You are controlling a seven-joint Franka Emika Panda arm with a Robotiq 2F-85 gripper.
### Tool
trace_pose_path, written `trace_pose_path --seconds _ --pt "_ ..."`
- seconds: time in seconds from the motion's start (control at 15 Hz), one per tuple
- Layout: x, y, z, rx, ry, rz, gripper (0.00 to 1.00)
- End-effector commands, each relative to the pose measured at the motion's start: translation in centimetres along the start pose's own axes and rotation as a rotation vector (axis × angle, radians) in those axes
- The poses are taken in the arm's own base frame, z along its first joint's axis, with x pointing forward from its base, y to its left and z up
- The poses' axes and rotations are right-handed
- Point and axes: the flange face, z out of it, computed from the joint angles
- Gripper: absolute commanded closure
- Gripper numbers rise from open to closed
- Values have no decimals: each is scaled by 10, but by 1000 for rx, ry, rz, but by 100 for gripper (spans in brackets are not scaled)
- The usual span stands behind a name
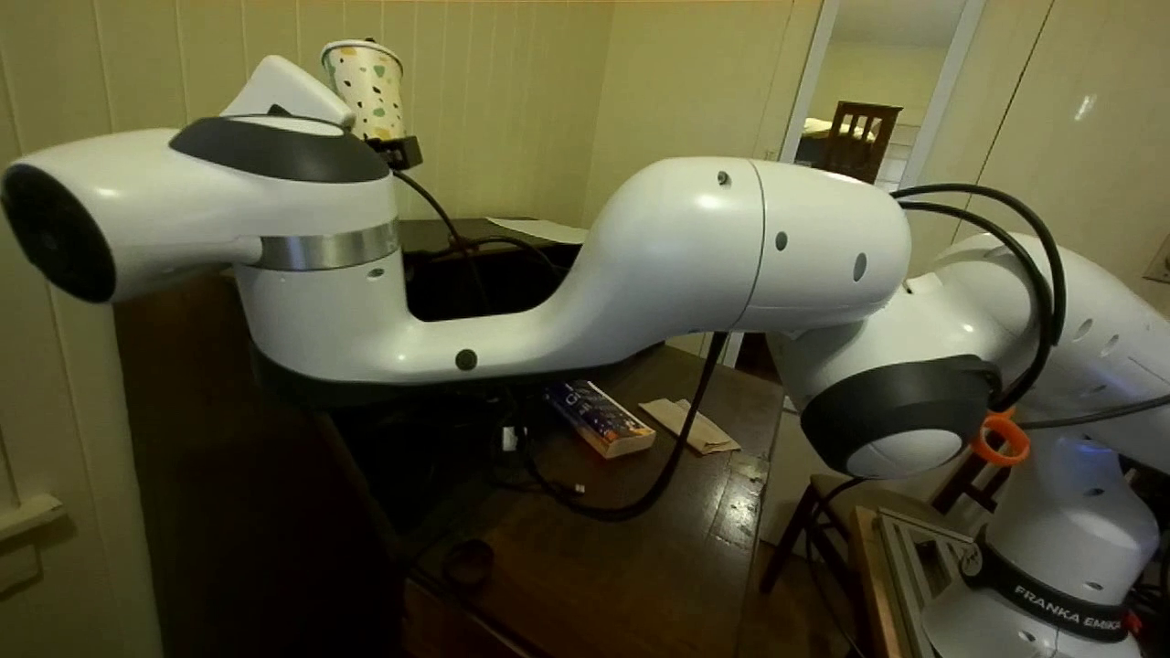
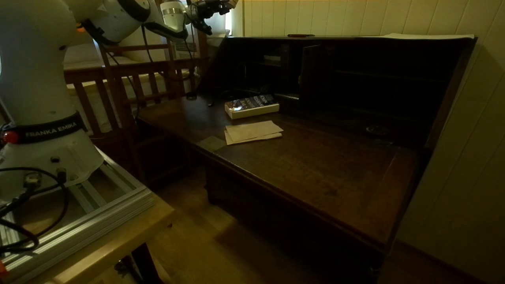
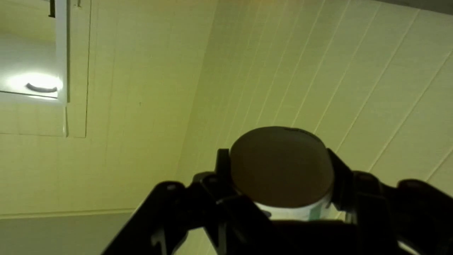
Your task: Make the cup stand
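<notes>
Cup (image 1: 367, 91), rim up, clasped by gripper (image 3: 279, 159), jaws parted to cup's width; paper (image 2: 254, 132) lies near front edge of desk (image 2: 335, 177).

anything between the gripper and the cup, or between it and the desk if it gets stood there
Between them nothing visible: the gripper holds the cup. No target spot is marked; toward the desk, the black cable looping under the arm might catch, and the book and folded paper rule out their own spots.
</notes>
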Motion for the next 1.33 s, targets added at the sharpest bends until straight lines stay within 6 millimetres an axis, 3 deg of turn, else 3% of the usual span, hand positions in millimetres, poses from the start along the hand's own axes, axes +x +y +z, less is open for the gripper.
trace_pose_path --seconds 0.0,0.33,0.8,0.87,1.0,1.07,1.27 --pt "-1 -17 -8 115 103 -10 61" --pt "3 -44 -21 395 211 61 61" --pt "1 -48 -36 461 241 19 61" --pt "0 -45 -35 420 224 21 36" --pt "-2 -47 -38 445 218 19 36" --pt "-2 -47 -38 448 217 19 61" --pt "-8 -51 -50 492 272 39 61"
